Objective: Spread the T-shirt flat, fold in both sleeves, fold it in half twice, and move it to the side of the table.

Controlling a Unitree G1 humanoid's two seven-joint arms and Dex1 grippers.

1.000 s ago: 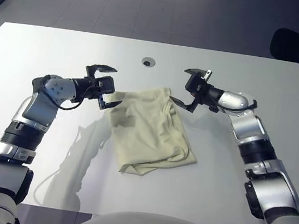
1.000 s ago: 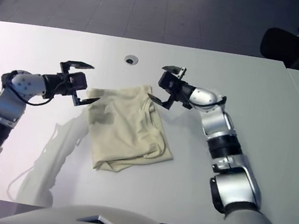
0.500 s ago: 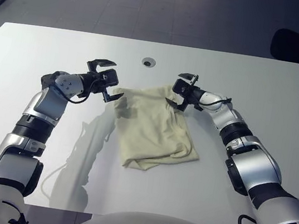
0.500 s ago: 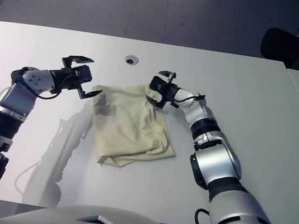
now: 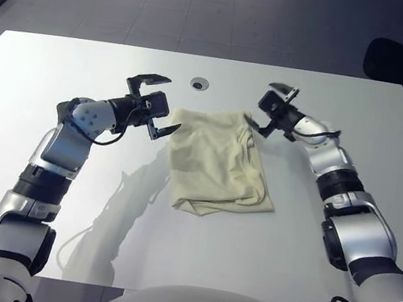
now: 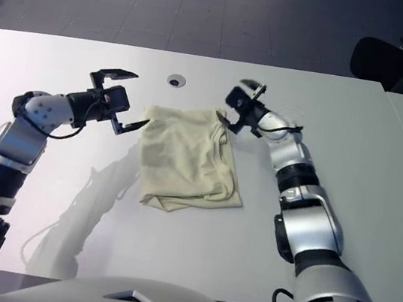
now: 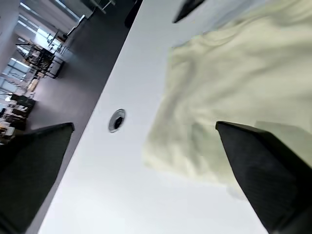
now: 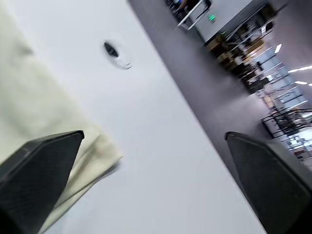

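**White counter (image 5: 62, 69), cream T-shirt (image 5: 219, 161) folded midway**

Head views take in the whole shirt; wrist views crop it. Left gripper (image 5: 172, 103) and right gripper (image 5: 263, 101) gape wide, empty, at its far corners; contact unclear. Cable hole (image 5: 198, 84) beyond.

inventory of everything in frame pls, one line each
pale yellow cloth T-shirt: one, pale yellow, mid-table, folded into a rough rectangle, lying flat
round grey cable hole: one, grey, in the tabletop beyond the shirt
white rectangular table: one, white, under everything
left tool: one, black, open, at the shirt's far left corner
right tool: one, black, open, at the shirt's far right corner
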